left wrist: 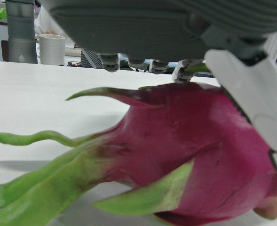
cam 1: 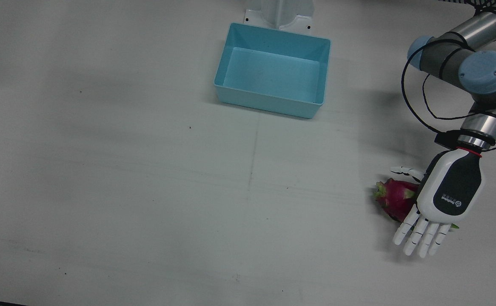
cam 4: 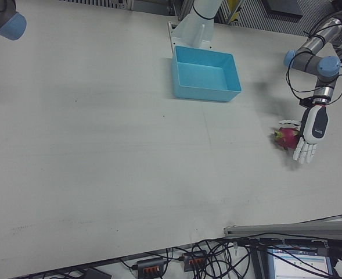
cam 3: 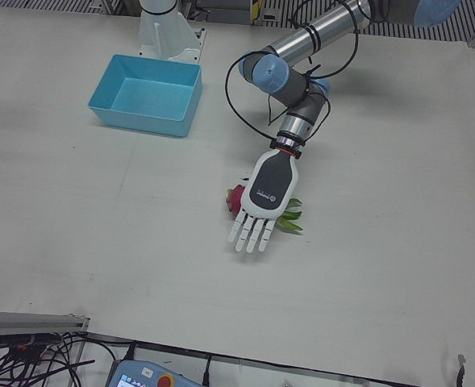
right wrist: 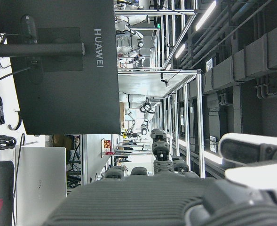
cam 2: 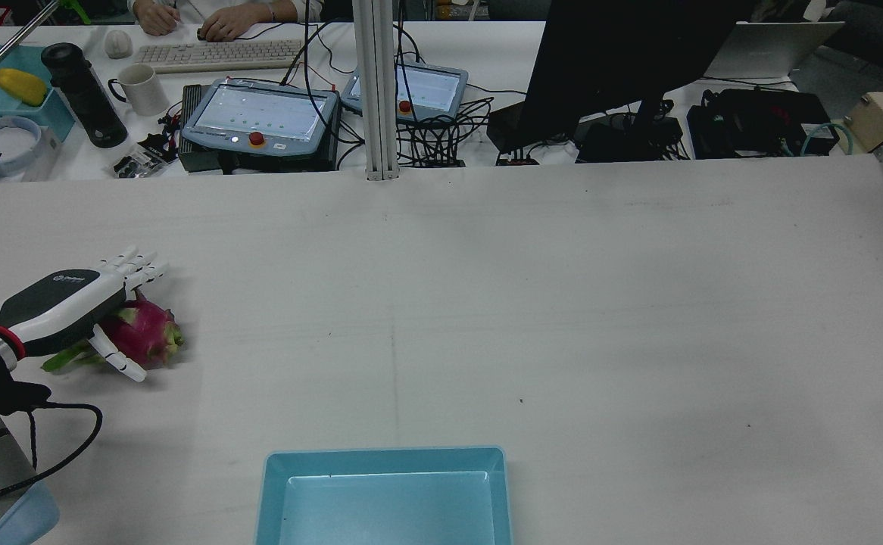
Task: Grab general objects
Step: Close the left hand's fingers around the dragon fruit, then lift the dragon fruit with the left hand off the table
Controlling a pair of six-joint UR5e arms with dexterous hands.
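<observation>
One target: magenta, green-scaled dragon fruit (cam 2: 141, 339), lying on the white table (cam 2: 563, 303) at its left edge in the rear view.
Left hand (cam 2: 70, 310): palm down directly over the fruit, fingers (cam 1: 420, 231) straight and spread, nothing clasped.
Key relation: fruit lies under the palm; long axis appears crosswise to the fingers.
Blue plastic bin (cam 2: 385, 496): well apart, empty.
Right hand: nowhere near the fruit; fingers stretched out and apart.

The picture lies on its side. The right robot hand (right wrist: 176, 197) fills the lower edge, its dark palm ribbed, fingers (right wrist: 161, 153) stretched out and apart, a white thumb (right wrist: 251, 150) beside them. Beyond it stands a black monitor (right wrist: 67, 70) marked HUAWEI, its back facing the camera, with metal frames (right wrist: 176, 80) and ceiling lights (right wrist: 209, 16) past the monitor.
</observation>
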